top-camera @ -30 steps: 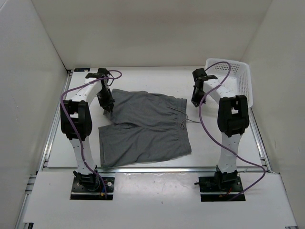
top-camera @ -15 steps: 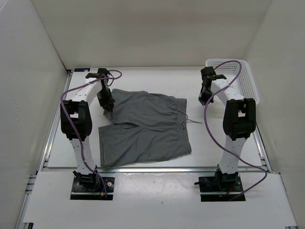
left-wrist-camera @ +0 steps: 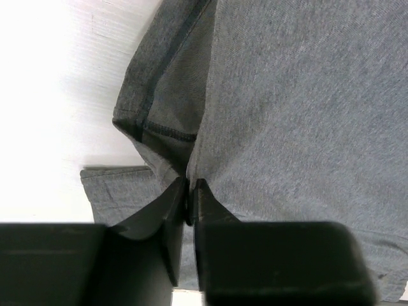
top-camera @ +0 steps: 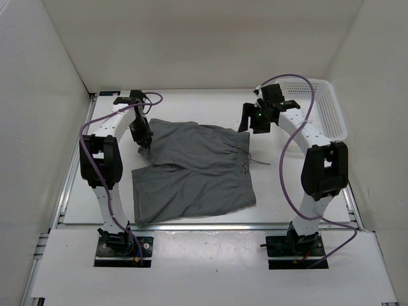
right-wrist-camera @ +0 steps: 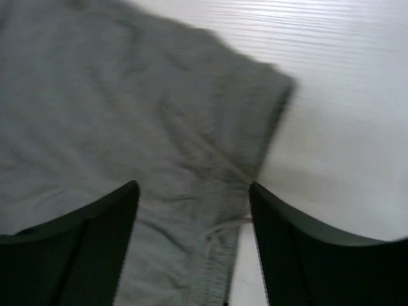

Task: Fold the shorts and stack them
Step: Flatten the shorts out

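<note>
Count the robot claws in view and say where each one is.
2. The left claw is pinched shut on the far leg's hem of the shorts; the right claw hangs open above their far waistband corner. None seem hidden.

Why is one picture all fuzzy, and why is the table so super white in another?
Right wrist view: the shorts and open right gripper look smeared, likely motion blur. Left wrist view: sharp stitching, but the table is washed out to glaring white. Top view: even light, soft shadows only.

Grey shorts (top-camera: pixel 191 171) — flat on white table (top-camera: pixel 204 107)
</note>
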Robot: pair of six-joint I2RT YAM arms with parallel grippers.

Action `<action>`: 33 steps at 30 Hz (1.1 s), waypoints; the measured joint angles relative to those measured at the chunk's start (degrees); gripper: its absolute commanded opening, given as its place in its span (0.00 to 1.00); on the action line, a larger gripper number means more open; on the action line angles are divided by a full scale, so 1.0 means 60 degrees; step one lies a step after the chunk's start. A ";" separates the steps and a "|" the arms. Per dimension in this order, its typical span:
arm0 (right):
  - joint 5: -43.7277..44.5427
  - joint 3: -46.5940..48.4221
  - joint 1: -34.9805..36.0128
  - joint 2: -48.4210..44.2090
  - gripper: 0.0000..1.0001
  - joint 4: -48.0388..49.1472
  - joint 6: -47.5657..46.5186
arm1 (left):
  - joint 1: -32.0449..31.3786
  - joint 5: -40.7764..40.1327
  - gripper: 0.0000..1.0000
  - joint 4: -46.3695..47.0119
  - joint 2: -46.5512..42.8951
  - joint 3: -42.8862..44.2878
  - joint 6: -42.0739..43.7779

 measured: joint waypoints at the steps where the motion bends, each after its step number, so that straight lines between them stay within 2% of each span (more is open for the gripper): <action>1: -0.0459 0.0000 0.0135 -0.0127 0.83 0.0087 -0.0222 | 0.0000 0.0000 0.27 0.0000 -0.0011 0.0000 0.0007; 3: -0.1206 0.0000 0.0331 -0.0270 0.84 0.0215 -0.0648 | -0.0004 -0.0004 0.34 -0.0011 -0.0029 0.0000 0.0007; 4: -0.1479 0.0004 0.0390 -0.0284 0.86 0.0259 -0.0783 | 0.0000 -0.0007 0.45 -0.0029 -0.0036 0.0000 0.0015; 6: -0.1767 0.0004 0.0470 -0.0270 0.86 0.0266 -0.1009 | 0.0036 -0.0015 0.50 -0.0091 -0.0051 0.0029 0.0025; 8: -0.1821 0.0091 0.0546 -0.0189 0.86 0.0153 -0.1162 | 0.0087 0.0000 0.73 -0.0182 -0.0058 0.0142 0.0087; 10: -0.1679 0.0372 0.0605 0.0018 0.83 0.0004 -0.1228 | 0.0186 0.0040 0.83 -0.0277 -0.0066 0.0375 0.0149; 12: -0.1432 0.0725 0.0663 0.0313 0.82 -0.0102 -0.1213 | 0.0324 0.0055 0.85 -0.0342 -0.0066 0.0758 0.0193; 16: -0.0670 0.1432 0.0739 0.0903 0.71 -0.0390 -0.0976 | 0.0557 0.0084 0.85 -0.0579 0.0055 0.2051 0.0273; 17: -0.0430 0.1596 0.0739 0.1045 0.66 -0.0484 -0.0892 | 0.0594 0.0080 0.85 -0.0616 0.0153 0.2430 0.0284; 21: 0.0550 0.2623 0.0732 0.1796 0.60 -0.1100 -0.0579 | 0.0590 0.0080 0.84 -0.0707 0.0994 0.3974 0.0339; 28: 0.1490 0.3708 0.0729 0.2860 0.59 -0.1807 -0.0433 | 0.0525 0.0098 0.84 -0.1071 0.4033 0.6696 0.0372; 32: 0.1643 0.3963 0.0729 0.3268 0.59 -0.2120 -0.0452 | 0.0463 0.0127 0.84 -0.1126 0.5428 0.7675 0.0219; 33: 0.1683 0.4054 0.0729 0.3388 0.62 -0.2193 -0.0459 | 0.0463 0.0168 0.85 -0.1104 0.5643 0.7796 0.0168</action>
